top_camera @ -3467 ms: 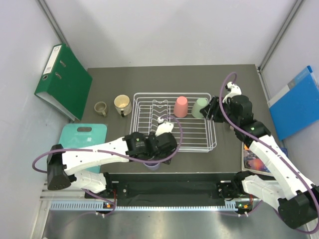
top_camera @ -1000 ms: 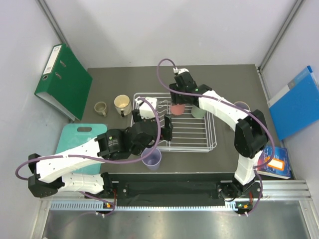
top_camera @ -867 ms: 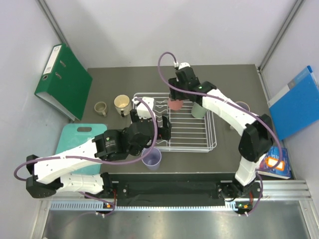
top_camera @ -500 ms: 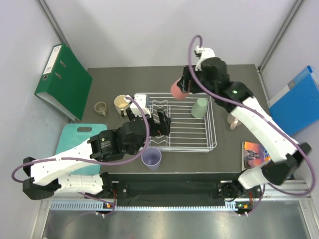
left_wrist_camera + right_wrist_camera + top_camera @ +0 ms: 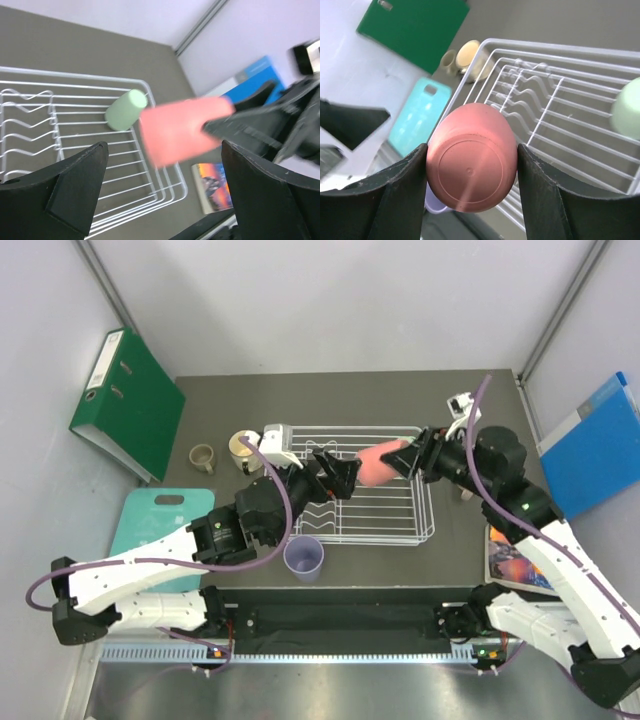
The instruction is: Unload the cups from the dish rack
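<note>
between the right gripper (image 5: 471, 165) fingers (image 5: 400, 200), a clamped pink cup (image 5: 471, 156).

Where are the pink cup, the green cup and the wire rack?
pink cup (image 5: 470, 161), right wrist view, its round base.
green cup (image 5: 125, 110), left wrist view, its side.
wire rack (image 5: 385, 521), top view, bare near wires.

Six cups (image 5: 303, 558) (two mugs (image 5: 243, 450) included), one rack (image 5: 380, 538)

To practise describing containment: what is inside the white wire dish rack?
Only a mint-green tapered cup sits inside the white wire dish rack, near its right side. In the top view, the pink tapered cup in the right gripper covers it.
</note>
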You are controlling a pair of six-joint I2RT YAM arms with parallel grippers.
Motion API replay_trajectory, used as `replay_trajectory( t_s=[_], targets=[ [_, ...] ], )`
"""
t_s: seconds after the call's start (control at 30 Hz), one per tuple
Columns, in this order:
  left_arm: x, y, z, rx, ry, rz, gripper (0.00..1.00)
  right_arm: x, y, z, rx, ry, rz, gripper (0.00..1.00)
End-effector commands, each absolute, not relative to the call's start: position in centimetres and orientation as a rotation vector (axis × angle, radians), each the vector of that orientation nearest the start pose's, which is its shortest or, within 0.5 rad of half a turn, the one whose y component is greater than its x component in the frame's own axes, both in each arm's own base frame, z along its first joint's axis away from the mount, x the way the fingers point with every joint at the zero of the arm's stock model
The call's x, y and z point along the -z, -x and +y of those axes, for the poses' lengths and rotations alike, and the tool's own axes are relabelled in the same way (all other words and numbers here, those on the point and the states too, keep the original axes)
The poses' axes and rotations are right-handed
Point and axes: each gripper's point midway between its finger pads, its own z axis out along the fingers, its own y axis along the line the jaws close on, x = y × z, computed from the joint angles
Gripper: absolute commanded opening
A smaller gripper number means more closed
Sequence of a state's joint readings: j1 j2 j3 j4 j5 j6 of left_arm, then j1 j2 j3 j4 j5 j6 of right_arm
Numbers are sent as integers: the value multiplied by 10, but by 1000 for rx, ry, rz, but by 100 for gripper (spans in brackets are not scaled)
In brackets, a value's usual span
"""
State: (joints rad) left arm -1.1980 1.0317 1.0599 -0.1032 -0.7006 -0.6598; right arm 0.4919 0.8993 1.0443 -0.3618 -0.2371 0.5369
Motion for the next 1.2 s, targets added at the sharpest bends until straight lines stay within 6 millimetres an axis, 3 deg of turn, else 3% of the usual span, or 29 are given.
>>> replay_trajectory(
  t_s=[0.0,0.1,0.57,0.6,0.73,0.93,1.07,1.17],
  targets=[
    [-415,-210,-300,1043,163,1542,99,-365,-231,215,-1156,150,1704,0],
    [-424,-208,-303,1081,147,1505,99,-370,-228,217,-1239,140,1649,0],
    [-414,-205,-303,1146,118,1554,99,-391,-223,214,-1487,77,1480,0],
    [-413,-205,-304,1158,124,1557,99,-401,-216,215,-1539,100,1431,0],
    [-410,-202,-309,1217,107,1555,99,-409,-204,220,-1649,147,1369,0],
    [-415,-193,-321,1319,64,1525,97,-409,-190,228,-1783,229,1352,0],
    [-419,-188,-331,1381,34,1512,93,-405,-188,232,-1824,255,1361,0],
    [-418,-185,-337,1414,26,1515,79,-398,-188,233,-1826,253,1381,0]
  ],
)
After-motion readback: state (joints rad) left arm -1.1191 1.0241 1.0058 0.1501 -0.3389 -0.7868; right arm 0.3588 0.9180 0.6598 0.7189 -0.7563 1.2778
